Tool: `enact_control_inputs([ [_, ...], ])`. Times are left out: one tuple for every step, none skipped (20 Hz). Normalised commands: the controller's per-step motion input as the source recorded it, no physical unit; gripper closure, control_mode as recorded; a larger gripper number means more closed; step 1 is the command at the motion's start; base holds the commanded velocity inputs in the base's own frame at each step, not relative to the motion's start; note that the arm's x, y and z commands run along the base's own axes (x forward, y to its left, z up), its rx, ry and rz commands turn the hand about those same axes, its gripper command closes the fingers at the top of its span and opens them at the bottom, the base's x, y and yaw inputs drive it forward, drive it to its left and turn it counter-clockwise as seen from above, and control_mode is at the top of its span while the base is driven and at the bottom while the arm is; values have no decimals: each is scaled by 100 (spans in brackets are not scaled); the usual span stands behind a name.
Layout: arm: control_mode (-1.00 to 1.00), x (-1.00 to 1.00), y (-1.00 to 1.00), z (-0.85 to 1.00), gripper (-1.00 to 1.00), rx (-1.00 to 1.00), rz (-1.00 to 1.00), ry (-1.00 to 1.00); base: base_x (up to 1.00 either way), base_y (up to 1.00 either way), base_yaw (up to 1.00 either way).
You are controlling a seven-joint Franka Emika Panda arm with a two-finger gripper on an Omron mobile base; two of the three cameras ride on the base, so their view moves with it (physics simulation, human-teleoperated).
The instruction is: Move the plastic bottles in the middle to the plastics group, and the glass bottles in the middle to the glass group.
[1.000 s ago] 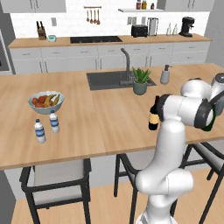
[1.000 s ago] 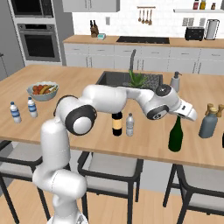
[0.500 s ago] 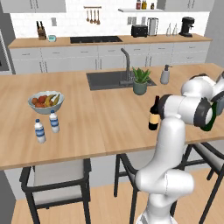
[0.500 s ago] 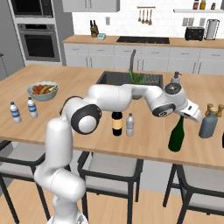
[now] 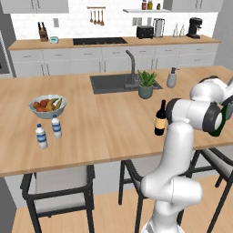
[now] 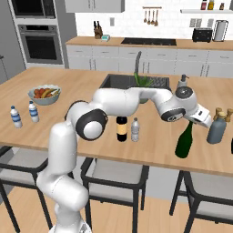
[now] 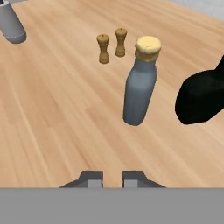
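My gripper (image 6: 203, 119) is at the top of the dark green wine bottle's neck, its fingers a little apart, and the bottle tilts with it. In the hand view the fingertips (image 7: 91, 178) stand close together with nothing between them. The grey-blue bottle (image 7: 140, 85), with a tan stopper, stands just ahead, and another dark bottle (image 7: 201, 97) shows as a dark shape at the right. The near-black bottle with a tan label (image 6: 121, 129) and the small clear plastic bottle (image 6: 135, 129) stand upright mid-counter. Two blue-labelled water bottles (image 6: 16, 117) stand at the far left.
Two small brown shakers (image 7: 103, 48) stand beyond the grey-blue bottle, with a grey soap dispenser (image 6: 183, 82) farther back. A fruit bowl (image 6: 44, 94) sits near the water bottles. A sink (image 6: 113, 82) and a potted plant (image 5: 145, 84) lie behind the middle bottles.
The hand has drifted a little to the right and down, nearer the grey-blue bottle. The green bottle now leans to the right, and the other bottles stand where they were.
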Motion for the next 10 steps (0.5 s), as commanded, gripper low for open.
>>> enact_control_inputs([
  [-100, -1, 6, -35, 100, 0, 0, 0, 0, 0, 0],
  [-100, 0, 6, -30, 100, 0, 0, 0, 0, 0, 0],
  [-100, 0, 9, -30, -100, 0, 0, 0, 0, 0, 0],
  [-100, 0, 9, -28, -100, 0, 0, 0, 0, 0, 0],
  [-100, 0, 11, -28, -100, 0, 0, 0, 0, 0, 0],
  [-100, 0, 8, -20, -100, 0, 0, 0, 0, 0, 0],
  [-100, 0, 6, -19, -100, 0, 0, 0, 0, 0, 0],
  [-100, 0, 5, -16, -100, 0, 0, 0, 0, 0, 0],
  [-100, 0, 3, -16, -100, 0, 0, 0, 0, 0, 0],
  [-100, 0, 0, -12, -100, 0, 0, 0, 0, 0, 0],
])
